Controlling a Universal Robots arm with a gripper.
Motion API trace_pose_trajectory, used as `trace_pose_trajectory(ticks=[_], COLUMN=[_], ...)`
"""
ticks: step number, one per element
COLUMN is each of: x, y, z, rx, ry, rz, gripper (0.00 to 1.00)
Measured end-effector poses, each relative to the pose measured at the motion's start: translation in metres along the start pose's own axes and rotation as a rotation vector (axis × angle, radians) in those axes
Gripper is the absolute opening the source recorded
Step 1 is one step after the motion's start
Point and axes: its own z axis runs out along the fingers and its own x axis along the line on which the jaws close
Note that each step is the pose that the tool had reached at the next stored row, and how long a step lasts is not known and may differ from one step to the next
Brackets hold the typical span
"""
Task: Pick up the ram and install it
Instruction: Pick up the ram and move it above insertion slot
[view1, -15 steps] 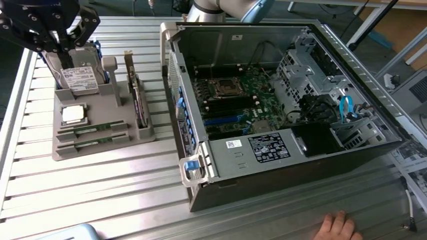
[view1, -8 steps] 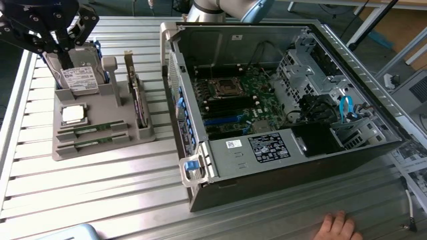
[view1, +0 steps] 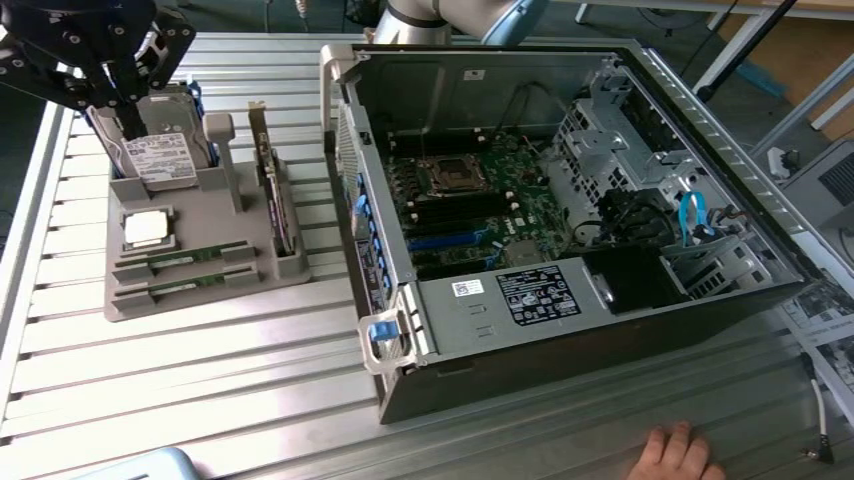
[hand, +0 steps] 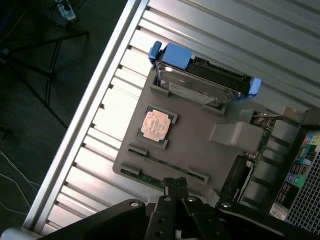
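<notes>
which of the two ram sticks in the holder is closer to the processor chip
The ram stick slotted right beside the processor chip; the other stick lies one slot farther, by the edge of the holder.

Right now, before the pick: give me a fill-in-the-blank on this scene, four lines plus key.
1. The gray holder carries ___ ram sticks, slotted near the processor chip.
2. The gripper hangs over the holder with its jaws ___.
3. The hard drive stands on edge between ___-coloured end clips.
4. Near the open computer case, a person's ___ lies on the table.
Missing words: two; shut; blue; hand.
</notes>
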Motion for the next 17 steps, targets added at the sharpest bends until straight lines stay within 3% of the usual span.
trace_pose_trajectory(ticks=[17], x=[0.0], y=[0.0], z=[0.0], rx=[0.0084], ry=[0.0117], rz=[-0.217], gripper=[0.11])
